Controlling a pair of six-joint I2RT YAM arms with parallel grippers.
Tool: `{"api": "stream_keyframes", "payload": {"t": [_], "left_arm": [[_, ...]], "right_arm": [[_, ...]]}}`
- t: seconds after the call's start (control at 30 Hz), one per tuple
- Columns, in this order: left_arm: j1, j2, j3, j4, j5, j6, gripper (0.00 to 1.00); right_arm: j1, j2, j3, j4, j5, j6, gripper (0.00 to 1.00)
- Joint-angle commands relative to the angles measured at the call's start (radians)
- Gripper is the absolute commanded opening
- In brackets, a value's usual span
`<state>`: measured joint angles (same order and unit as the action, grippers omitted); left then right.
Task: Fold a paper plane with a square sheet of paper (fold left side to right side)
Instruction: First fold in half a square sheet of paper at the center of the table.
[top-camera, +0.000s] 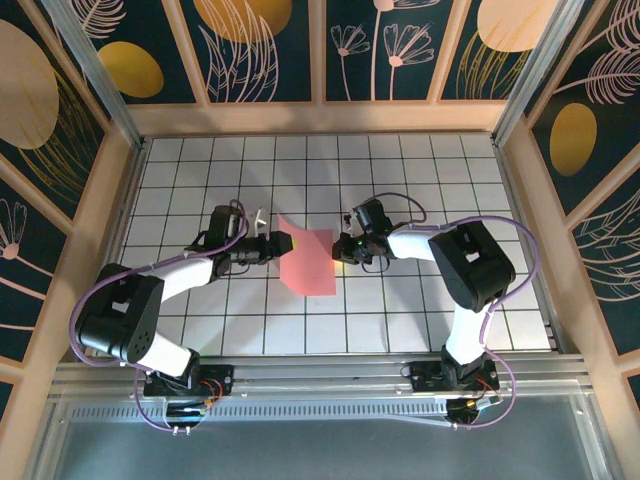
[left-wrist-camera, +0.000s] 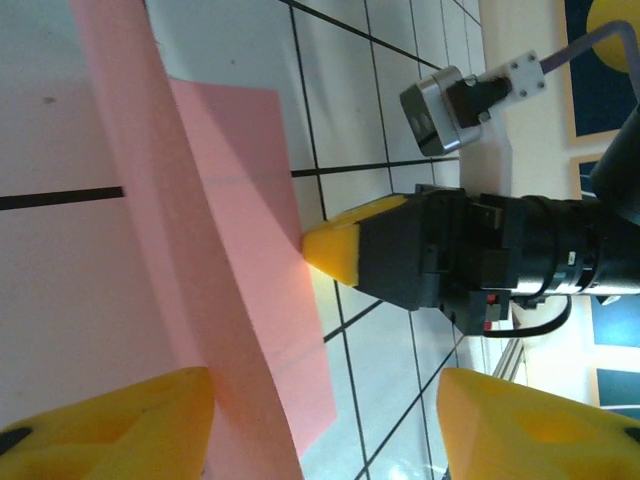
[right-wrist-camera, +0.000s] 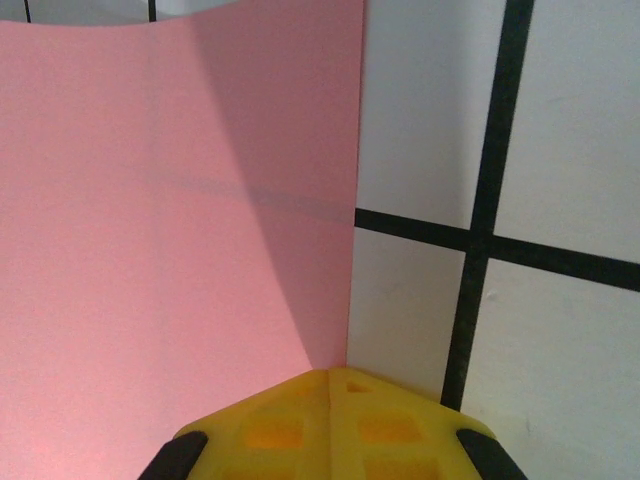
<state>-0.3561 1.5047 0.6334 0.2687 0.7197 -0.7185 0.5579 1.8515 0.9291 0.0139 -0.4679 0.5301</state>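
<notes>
The left gripper (top-camera: 283, 241) is standing with its jaws well parted and gripping nothing. The square sheet of paper (top-camera: 308, 262) is lying just ahead of its fingertips and reaching across to the right gripper (top-camera: 343, 250). The sheet's longer axis is running crosswise to the line joining the two sets of fingers. The right gripper's fingers are pressed together with nothing between them, and their joint tip is sitting at the paper's edge, apparently pinning it to the tiled table (top-camera: 400, 320). The coming fold is turning on this, as I judge it: the free side is lying by the left fingers, the weighted side under the right tip.

The left wrist view is adding a lifted band of paper rising just beside one left finger (left-wrist-camera: 110, 420) (touching or not, I cannot tell) and well apart from the other. The right wrist view is showing the closed tip straddling the sheet's straight edge.
</notes>
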Motion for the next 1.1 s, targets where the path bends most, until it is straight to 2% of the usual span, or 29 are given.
{"api": "stream_keyframes", "payload": {"t": [0.0,0.2,0.4,0.5,0.6,0.7,0.83,1.07], "left_arm": [[-0.026,0.022,0.044,-0.004,0.021,-0.012,0.63],[-0.078,0.086,0.08,0.013,0.011,-0.019,0.65],[-0.114,0.154,0.109,0.015,-0.026,-0.016,0.62],[-0.122,0.174,0.118,0.01,-0.044,-0.014,0.53],[-0.126,0.184,0.115,0.005,-0.06,-0.01,0.38],[-0.127,0.193,0.12,-0.021,-0.08,0.006,0.26],[-0.127,0.202,0.121,-0.025,-0.087,0.007,0.15],[-0.129,0.203,0.122,-0.022,-0.089,0.007,0.1]], "right_arm": [[0.023,0.045,0.004,-0.049,0.043,-0.021,0.07],[0.025,0.031,-0.008,-0.017,0.028,-0.009,0.07],[0.019,-0.012,-0.053,0.091,-0.034,0.039,0.07],[0.006,-0.045,-0.088,0.166,-0.065,0.072,0.07],[-0.006,-0.089,-0.121,0.226,-0.081,0.094,0.08],[-0.006,-0.145,-0.149,0.242,-0.068,0.094,0.16],[-0.069,-0.222,-0.193,0.219,-0.037,0.077,0.29],[-0.103,-0.286,-0.247,0.229,-0.096,0.059,0.49]]}}
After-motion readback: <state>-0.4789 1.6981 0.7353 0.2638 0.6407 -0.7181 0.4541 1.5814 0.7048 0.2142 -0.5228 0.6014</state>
